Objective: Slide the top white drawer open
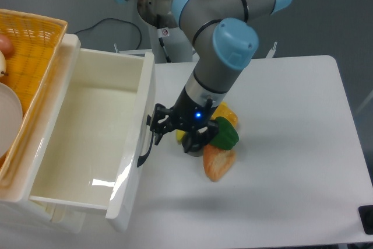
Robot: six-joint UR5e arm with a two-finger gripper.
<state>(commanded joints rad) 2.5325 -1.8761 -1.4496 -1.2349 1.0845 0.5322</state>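
Grey arm with blue joints reaches down from the top edge, wrist bent left; black gripper [161, 125] fingers spread apart, holding nothing.

top white drawer [87, 138] pulled out at left, end effector [165, 127] just right of its handle [145, 144], vegetables [220, 144] further right

Top white drawer [87, 138], glossy cream, slid well open, black handle in front
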